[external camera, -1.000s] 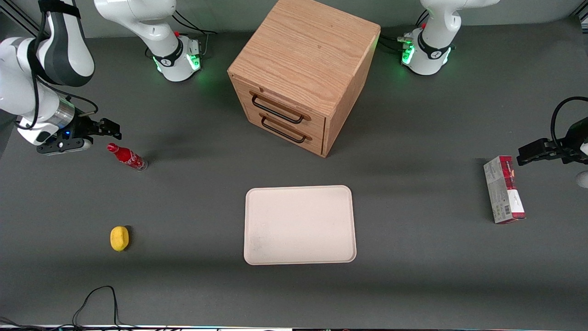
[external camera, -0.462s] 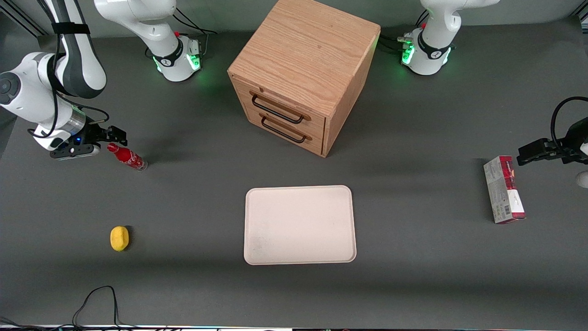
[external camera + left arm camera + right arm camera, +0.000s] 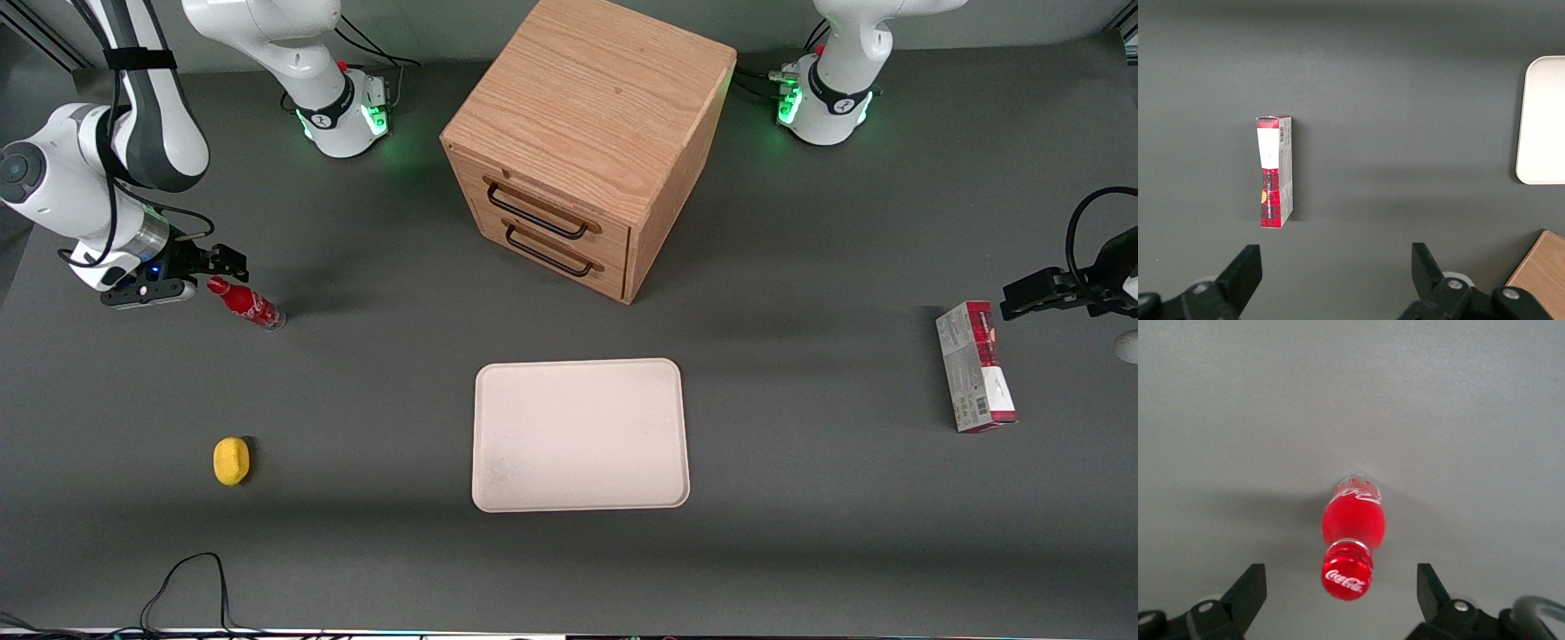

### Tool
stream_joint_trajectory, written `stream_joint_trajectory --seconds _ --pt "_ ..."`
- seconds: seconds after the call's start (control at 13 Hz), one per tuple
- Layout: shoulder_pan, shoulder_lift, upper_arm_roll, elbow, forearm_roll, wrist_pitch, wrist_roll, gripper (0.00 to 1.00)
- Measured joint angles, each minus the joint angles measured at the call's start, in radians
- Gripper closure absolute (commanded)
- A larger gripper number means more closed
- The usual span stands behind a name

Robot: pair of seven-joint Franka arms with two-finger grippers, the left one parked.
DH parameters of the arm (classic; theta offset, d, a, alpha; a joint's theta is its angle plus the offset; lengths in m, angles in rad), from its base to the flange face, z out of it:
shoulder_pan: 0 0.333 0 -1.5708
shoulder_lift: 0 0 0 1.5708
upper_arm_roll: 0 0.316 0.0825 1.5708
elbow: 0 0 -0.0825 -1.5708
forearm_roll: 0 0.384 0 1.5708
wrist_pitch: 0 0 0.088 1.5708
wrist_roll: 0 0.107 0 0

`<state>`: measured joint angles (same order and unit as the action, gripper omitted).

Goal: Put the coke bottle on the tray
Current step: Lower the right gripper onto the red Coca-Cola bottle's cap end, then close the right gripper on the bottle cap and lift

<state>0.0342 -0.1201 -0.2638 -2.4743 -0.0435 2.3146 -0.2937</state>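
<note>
Now the gripper [image 3: 220,263] hangs beside the cap of the coke bottle [image 3: 246,304], its jaws wide and holding nothing. That bottle stands on the worktop [image 3: 800,533], well apart from the tray [image 3: 580,434].

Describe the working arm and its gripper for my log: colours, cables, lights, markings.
The working arm is glossy white with dark grey joint sections and a silver wrist ring; black cables run along it. Its gripper, by the coke bottle cap, is black with a small blue light, its fingers black and wedge-shaped. The arm's base glows green with a red button.
</note>
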Motion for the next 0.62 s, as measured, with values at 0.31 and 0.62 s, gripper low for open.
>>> stream_joint_trajectory --seconds 0.31,0.62 --pt "0.0 0.01 -0.005 0.0 0.0 0.003 -0.001 0.21" --pt "0.0 0.021 -0.005 0.0 0.0 0.02 -0.002 1.0"
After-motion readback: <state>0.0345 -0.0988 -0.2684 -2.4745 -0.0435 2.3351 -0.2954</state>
